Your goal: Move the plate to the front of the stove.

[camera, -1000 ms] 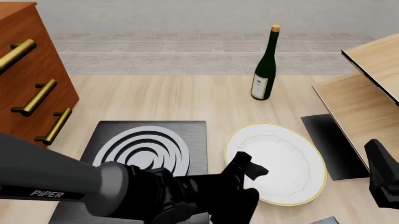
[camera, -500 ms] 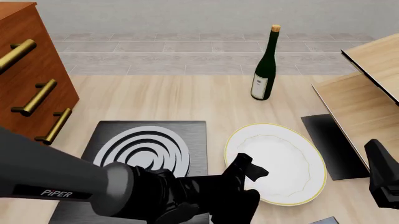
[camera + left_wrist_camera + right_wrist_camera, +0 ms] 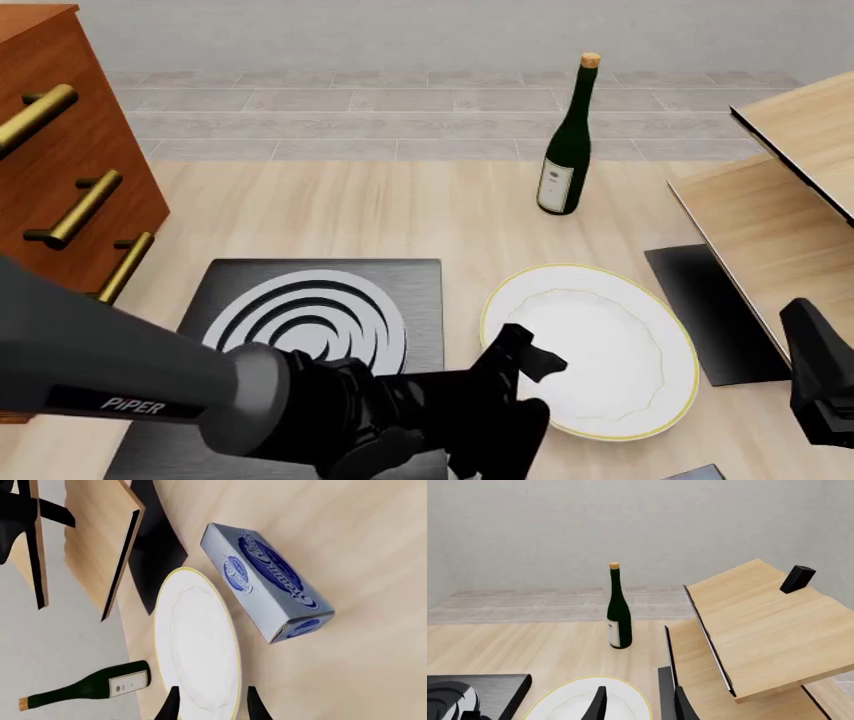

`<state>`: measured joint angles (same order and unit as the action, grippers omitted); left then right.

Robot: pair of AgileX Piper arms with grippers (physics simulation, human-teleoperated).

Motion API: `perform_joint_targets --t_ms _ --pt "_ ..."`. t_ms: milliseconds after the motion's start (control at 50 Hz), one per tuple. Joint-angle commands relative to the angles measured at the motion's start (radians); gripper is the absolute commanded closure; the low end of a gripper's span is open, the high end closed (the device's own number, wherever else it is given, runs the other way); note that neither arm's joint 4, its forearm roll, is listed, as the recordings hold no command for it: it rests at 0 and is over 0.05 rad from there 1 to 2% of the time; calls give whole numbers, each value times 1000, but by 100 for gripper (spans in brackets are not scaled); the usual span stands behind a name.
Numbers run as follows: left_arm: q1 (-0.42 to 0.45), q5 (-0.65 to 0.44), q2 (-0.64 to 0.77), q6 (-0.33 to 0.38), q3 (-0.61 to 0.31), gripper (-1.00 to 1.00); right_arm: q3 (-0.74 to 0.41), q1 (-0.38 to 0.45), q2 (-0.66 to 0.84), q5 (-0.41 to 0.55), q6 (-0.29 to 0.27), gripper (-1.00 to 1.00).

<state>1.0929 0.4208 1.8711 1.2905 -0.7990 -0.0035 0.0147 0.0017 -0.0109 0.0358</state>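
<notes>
The white gold-rimmed plate (image 3: 601,345) lies flat on the table, just right of the stove (image 3: 314,320), a dark grey slab with silver-white rings. My left gripper (image 3: 525,368) is at the plate's near-left rim. In the left wrist view its fingers (image 3: 170,707) stand apart on either side of the plate (image 3: 197,645) rim, so the left gripper (image 3: 212,707) is open. My right gripper (image 3: 637,705) is open and holds nothing, near the table's right edge, with the plate (image 3: 570,700) beyond it.
A green wine bottle (image 3: 567,140) stands behind the plate. A wooden drawer cabinet (image 3: 54,150) is at the left, a tilted wooden shelf (image 3: 787,200) at the right with a black mat (image 3: 707,310) beneath. A blue and white box (image 3: 267,582) lies near the plate.
My left arm has shifted slightly, its gripper edging a little left at the plate's rim. The plate and the right arm have not moved.
</notes>
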Motion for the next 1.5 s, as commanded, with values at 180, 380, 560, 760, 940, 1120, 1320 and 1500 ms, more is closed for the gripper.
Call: perform_joint_targets --t_ms 180,380,560,760,940,1120,1320,1500 --pt "-8 -2 15 0 -13 -100 0 0 0 1 -1 -100" --pt "-12 7 31 1 -16 -100 0 0 0 0 -1 -100" --pt "-12 1 37 -1 -25 -100 0 1 0 0 -1 -100" --pt "-11 0 46 -6 -33 -100 0 0 0 0 -1 -100" --pt "-12 -4 52 -8 -40 -100 0 0 0 0 -1 -100" --pt "-17 -2 61 -7 -42 -100 0 0 0 -1 -1 -100" --pt "-23 6 75 -8 -44 -100 0 0 0 0 0 -100" --pt "-32 11 81 -3 -43 -100 0 0 0 0 0 -100"
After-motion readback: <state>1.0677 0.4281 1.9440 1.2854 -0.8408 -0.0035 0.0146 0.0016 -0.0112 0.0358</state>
